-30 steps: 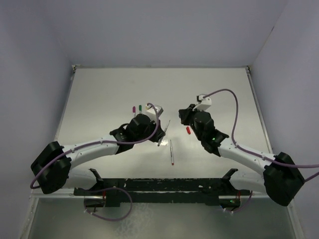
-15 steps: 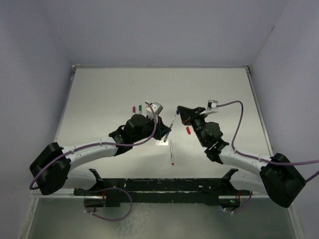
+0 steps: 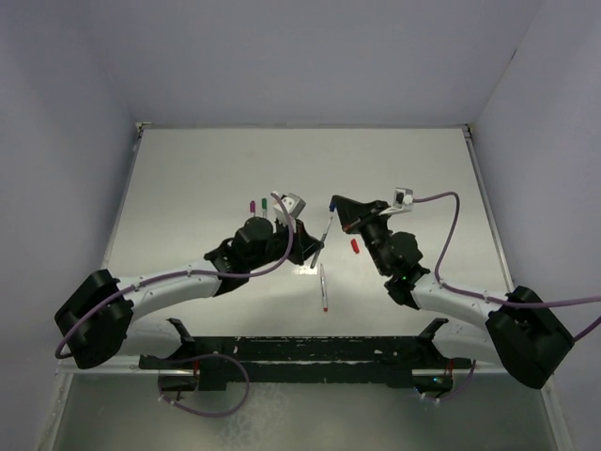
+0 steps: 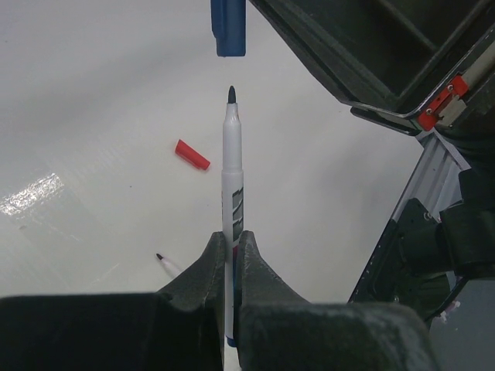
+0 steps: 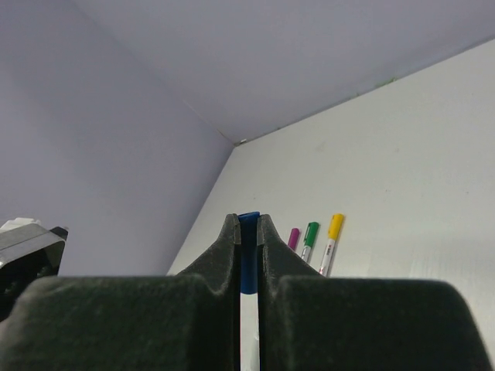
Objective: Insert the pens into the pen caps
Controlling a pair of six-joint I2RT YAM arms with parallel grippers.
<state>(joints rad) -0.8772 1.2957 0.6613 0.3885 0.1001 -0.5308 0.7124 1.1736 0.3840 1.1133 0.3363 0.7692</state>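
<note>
My left gripper (image 4: 230,236) is shut on a silvery-white pen (image 4: 233,170) that points its dark tip upward. Just above that tip, with a small gap, hangs the blue pen cap (image 4: 228,27). My right gripper (image 5: 247,219) is shut on this blue cap (image 5: 248,243). From above, the held pen (image 3: 323,233) slants up toward the cap (image 3: 332,203), between the left gripper (image 3: 315,252) and the right gripper (image 3: 335,205). A red cap (image 3: 354,246) and a loose uncapped pen (image 3: 323,287) lie on the table.
Three capped pens, purple (image 5: 293,238), green (image 5: 309,236) and yellow (image 5: 333,230), lie side by side on the white table behind the left wrist. The purple one (image 3: 253,203) and the green one (image 3: 265,202) also show from above. Walls close in the table's sides and back.
My right gripper has risen and turned, holding the blue cap over the middle. My left gripper has lifted and tilted its pen so that the tip points at the cap.
</note>
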